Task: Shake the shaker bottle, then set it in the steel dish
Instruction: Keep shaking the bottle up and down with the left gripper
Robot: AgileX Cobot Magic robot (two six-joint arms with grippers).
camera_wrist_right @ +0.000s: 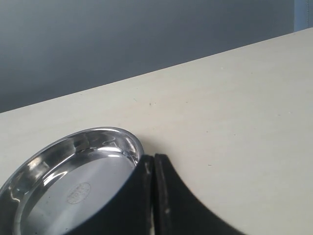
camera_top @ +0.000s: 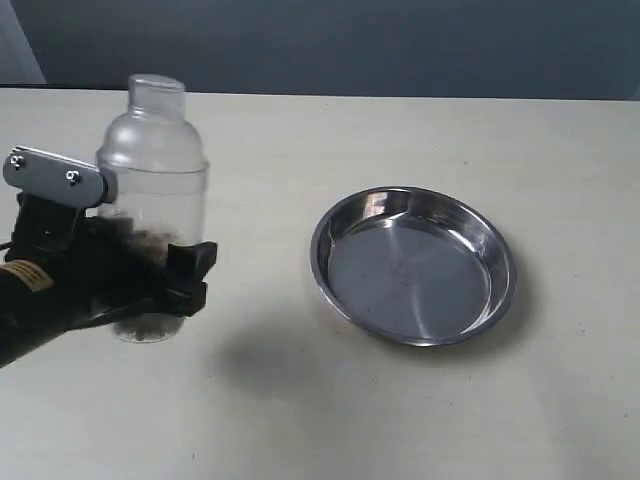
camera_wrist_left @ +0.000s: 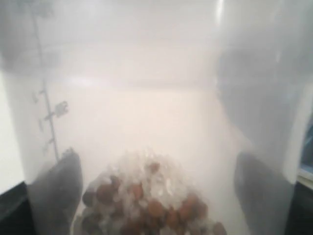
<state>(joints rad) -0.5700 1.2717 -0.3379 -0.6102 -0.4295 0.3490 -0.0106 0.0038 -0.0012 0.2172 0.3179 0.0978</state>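
The shaker bottle (camera_top: 155, 170) is held upright above the table at the left of the exterior view, frosted and clear, with brown granules (camera_wrist_left: 146, 205) low inside. My left gripper (camera_top: 160, 275) is shut on its lower body, one dark finger (camera_top: 190, 272) in front. In the left wrist view the bottle (camera_wrist_left: 146, 98) fills the frame between both fingers (camera_wrist_left: 58, 193). The steel dish (camera_top: 412, 265) lies empty to the right, apart from the bottle. My right gripper (camera_wrist_right: 153, 159) is shut on nothing, its tips well above the table; it is out of the exterior view.
The pale table (camera_top: 400, 420) runs back to a dark grey wall (camera_top: 400, 40). A soft shadow (camera_top: 270, 355) lies on the table between bottle and dish. Only the dish stands on the surface.
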